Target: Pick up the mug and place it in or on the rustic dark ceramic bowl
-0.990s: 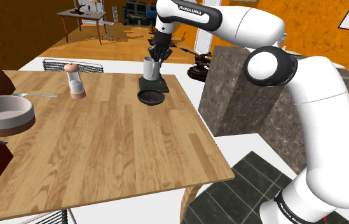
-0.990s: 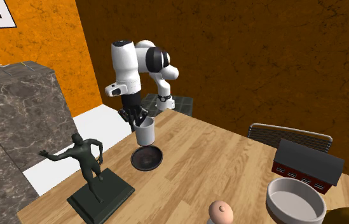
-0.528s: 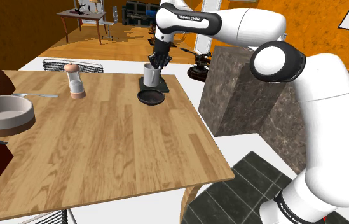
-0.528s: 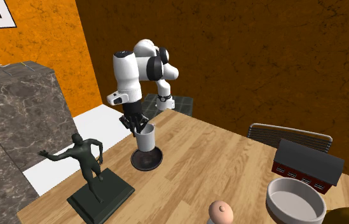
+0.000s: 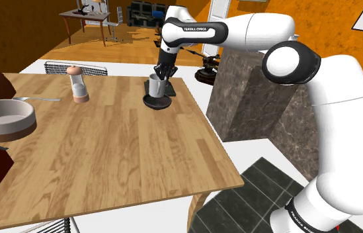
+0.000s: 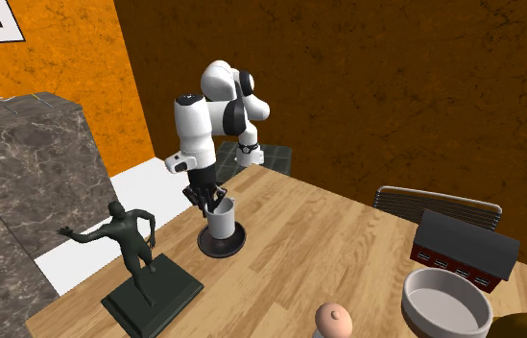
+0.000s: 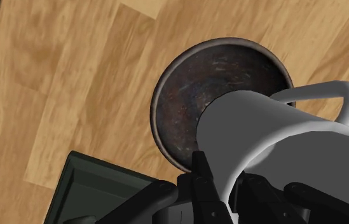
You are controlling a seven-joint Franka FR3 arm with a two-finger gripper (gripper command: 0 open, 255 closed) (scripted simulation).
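The pale grey mug [image 5: 155,86] stands upright in the dark round bowl [image 5: 157,102] near the table's far edge. My black gripper [image 5: 161,73] comes down from above, shut on the mug's rim. In the second exterior view the mug [image 6: 221,219] has its base inside the bowl [image 6: 223,242] under the gripper [image 6: 215,199]. The wrist view shows the gripper [image 7: 230,188] pinching the mug's wall [image 7: 274,146], one finger [image 7: 205,175] outside it. The mottled bowl [image 7: 192,102] lies just below, and the handle points away from the fingers. Whether the base touches the bowl is unclear.
A dark figurine [image 6: 134,242] on a green base [image 7: 96,191] stands close beside the bowl. A marble counter [image 5: 252,99] flanks the table. Farther off are a shaker [image 5: 77,84], a wide grey bowl [image 5: 2,119], a fork [image 5: 38,99] and a dark house-shaped box [image 6: 463,245].
The gripper has lowered the mug from just above the bowl down into it, staying shut on the rim throughout.
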